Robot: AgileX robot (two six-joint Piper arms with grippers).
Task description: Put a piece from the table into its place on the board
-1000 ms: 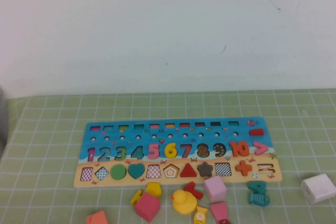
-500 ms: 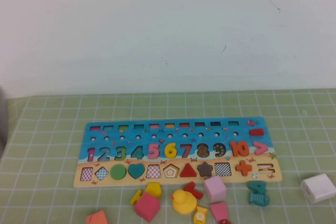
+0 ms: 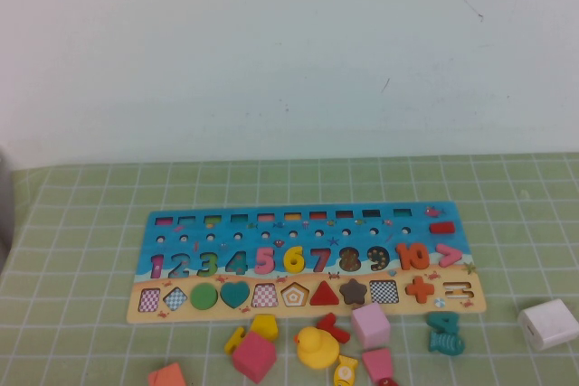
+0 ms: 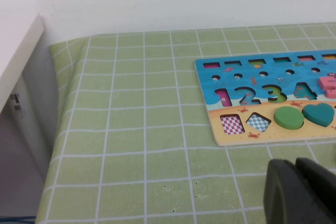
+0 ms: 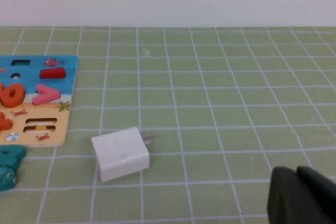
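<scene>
Sitting seated in its slot on the board (image 3: 306, 257), the yellow 6 (image 3: 294, 259) looks placed, with left gripper (image 4: 300, 192) and right gripper (image 5: 300, 196) closed empty, parked high over the surface (image 3: 81, 223).

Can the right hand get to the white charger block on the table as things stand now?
Probably yes. The right hand, shut and empty, sits high over the table near the white charger block, with only bare cloth between them. It must open first. The left hand, also shut, stays beside the board.
</scene>
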